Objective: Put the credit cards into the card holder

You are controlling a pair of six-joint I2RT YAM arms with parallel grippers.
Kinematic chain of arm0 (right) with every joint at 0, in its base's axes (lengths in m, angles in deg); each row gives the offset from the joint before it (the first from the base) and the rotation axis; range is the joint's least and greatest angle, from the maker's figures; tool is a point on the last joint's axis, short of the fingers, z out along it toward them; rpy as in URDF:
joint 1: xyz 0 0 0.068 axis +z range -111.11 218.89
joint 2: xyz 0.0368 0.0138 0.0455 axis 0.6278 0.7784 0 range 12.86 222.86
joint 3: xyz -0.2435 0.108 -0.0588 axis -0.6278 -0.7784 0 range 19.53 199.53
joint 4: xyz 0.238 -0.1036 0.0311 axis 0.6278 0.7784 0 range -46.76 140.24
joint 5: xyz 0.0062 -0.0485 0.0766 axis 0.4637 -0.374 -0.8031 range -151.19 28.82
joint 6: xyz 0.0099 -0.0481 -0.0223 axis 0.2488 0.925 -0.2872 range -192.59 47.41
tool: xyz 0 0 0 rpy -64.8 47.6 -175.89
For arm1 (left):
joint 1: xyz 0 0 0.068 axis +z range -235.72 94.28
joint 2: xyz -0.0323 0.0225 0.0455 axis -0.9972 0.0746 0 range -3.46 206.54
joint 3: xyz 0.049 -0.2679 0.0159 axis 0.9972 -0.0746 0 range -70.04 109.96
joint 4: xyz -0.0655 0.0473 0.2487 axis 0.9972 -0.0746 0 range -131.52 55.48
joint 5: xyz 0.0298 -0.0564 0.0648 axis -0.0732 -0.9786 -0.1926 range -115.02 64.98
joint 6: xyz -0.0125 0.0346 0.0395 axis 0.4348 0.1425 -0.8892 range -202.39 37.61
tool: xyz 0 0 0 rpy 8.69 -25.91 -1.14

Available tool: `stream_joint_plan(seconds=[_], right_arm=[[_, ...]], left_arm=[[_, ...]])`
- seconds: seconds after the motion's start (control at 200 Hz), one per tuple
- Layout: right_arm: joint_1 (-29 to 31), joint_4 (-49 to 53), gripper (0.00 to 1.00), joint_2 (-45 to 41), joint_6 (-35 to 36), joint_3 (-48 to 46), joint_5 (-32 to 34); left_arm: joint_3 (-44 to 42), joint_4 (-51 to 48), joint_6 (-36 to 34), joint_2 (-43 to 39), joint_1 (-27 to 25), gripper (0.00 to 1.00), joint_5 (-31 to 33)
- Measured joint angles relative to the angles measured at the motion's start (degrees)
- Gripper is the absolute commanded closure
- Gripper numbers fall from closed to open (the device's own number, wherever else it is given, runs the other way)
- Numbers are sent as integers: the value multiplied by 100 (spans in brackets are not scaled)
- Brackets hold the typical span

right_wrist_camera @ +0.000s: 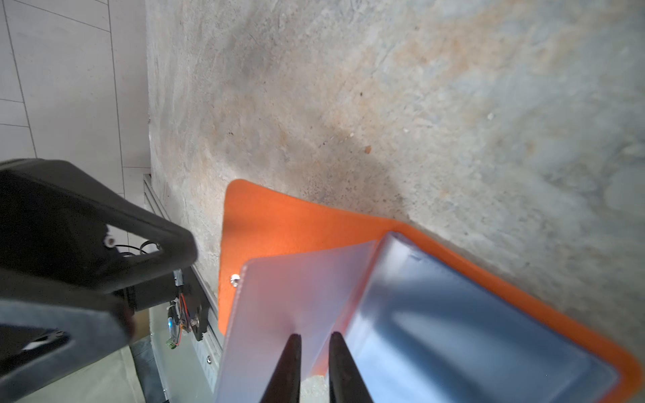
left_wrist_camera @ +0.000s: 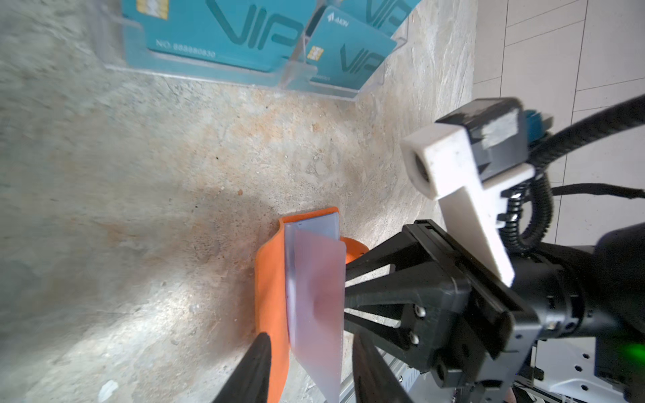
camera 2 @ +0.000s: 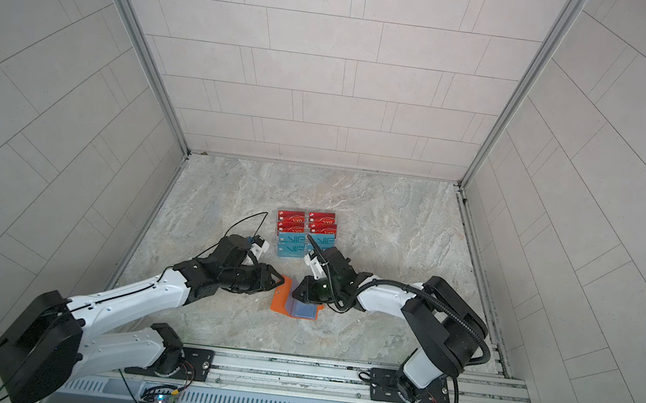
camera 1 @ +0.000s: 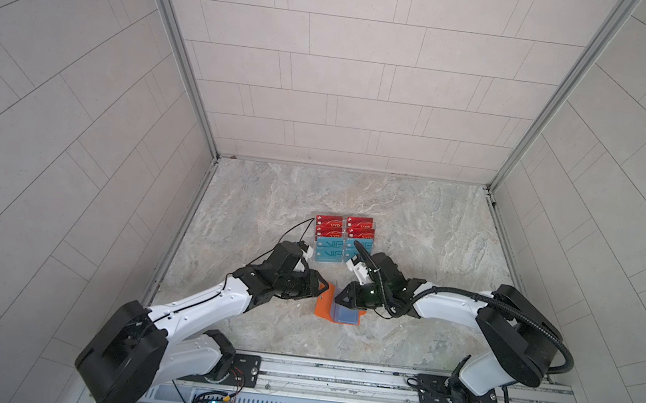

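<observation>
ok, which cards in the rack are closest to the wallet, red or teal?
The teal-blue cards, in the front rows of the clear rack, facing the orange wallet; the red cards sit in the rows behind them.

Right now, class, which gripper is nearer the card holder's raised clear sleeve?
Right. The right gripper has its tips at the raised sleeve; the left gripper sits beside the orange cover, clear of that sleeve.

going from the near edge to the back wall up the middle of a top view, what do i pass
metal rail → card holder → teal credit cards → red credit cards → tiled back wall
</observation>
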Motion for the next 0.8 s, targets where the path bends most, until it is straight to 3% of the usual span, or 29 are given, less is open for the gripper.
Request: stream_joint_plan(seconds=[0.395, 0.801], right_arm=[[101, -59, 83, 684, 26, 457, -4], [179, 573, 84, 798, 240, 822, 348]], left_arm=[[48, -730, -258, -605, -4, 68, 304], [46, -179, -9, 350, -603, 81, 391]])
